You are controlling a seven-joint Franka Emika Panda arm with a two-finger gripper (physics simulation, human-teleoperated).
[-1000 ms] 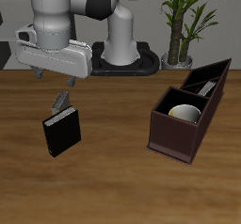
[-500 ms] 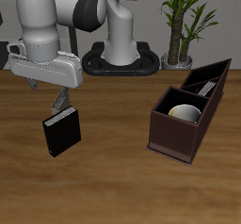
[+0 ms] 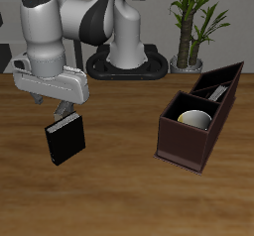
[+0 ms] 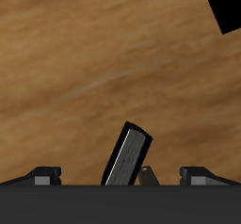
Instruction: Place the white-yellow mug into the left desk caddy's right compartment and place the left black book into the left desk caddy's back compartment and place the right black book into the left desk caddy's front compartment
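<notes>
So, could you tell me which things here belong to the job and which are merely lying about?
Job: white-yellow mug, in the desk caddy's large compartment; black book on the table, beneath the open tool; a thin book-like thing in a narrow slot.
Lying about: potted plant.

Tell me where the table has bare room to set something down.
Bare wood lies between the upright black book and the maroon-brown desk caddy, and along the front edge. The caddy is crowded: the off-white mug fills its square section.
</notes>
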